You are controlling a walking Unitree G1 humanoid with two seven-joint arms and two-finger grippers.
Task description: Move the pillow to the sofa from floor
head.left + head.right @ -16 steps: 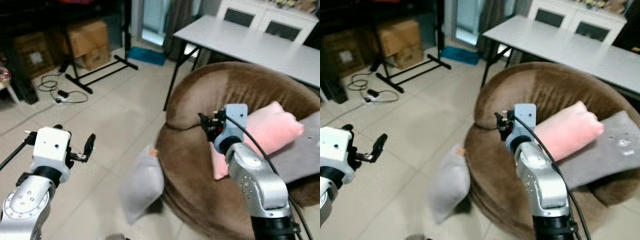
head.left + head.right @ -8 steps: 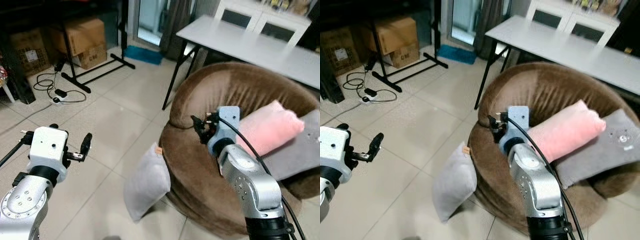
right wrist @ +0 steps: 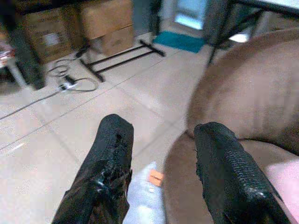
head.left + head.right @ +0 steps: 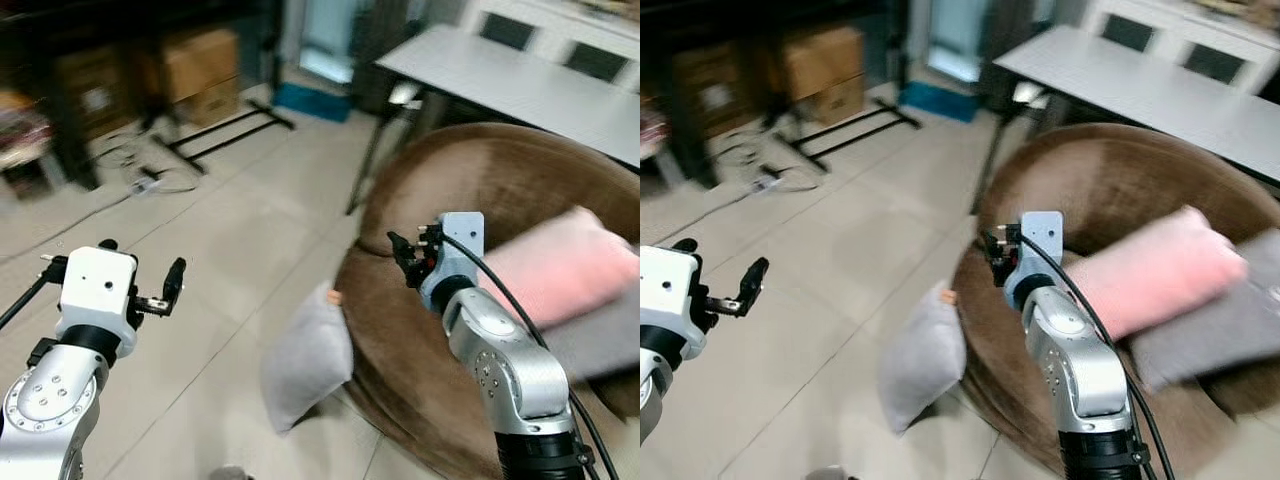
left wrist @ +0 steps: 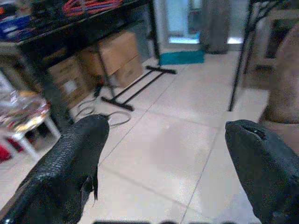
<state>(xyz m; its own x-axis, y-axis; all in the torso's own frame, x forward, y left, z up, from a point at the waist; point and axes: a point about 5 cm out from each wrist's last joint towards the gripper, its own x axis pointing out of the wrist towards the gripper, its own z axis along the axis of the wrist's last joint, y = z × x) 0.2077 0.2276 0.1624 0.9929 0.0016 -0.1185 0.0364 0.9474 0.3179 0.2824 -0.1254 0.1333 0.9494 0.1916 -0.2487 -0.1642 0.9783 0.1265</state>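
Note:
A light grey pillow [image 4: 307,361] stands on the tiled floor, leaning against the front of the round brown sofa [image 4: 470,190]. A pink pillow [image 4: 560,265] and a grey pillow [image 4: 1215,325] lie on the sofa seat. My right gripper [image 4: 408,256] is raised over the sofa's left rim, above and right of the floor pillow, open and empty. In the right wrist view its fingers [image 3: 112,154] frame the floor, with the pillow's top [image 3: 147,205] between them. My left gripper [image 4: 170,288] hovers over bare floor at the left, open and empty.
A white table [image 4: 520,80] stands behind the sofa. Cardboard boxes [image 4: 200,70], a black stand's legs [image 4: 215,135] and cables [image 4: 150,180] lie at the back left. Bare tile floor [image 4: 250,250] stretches between me and the sofa.
The camera has swung a little, shifting the whole scene right and blurring it. Both grippers have swung with the camera and stay open.

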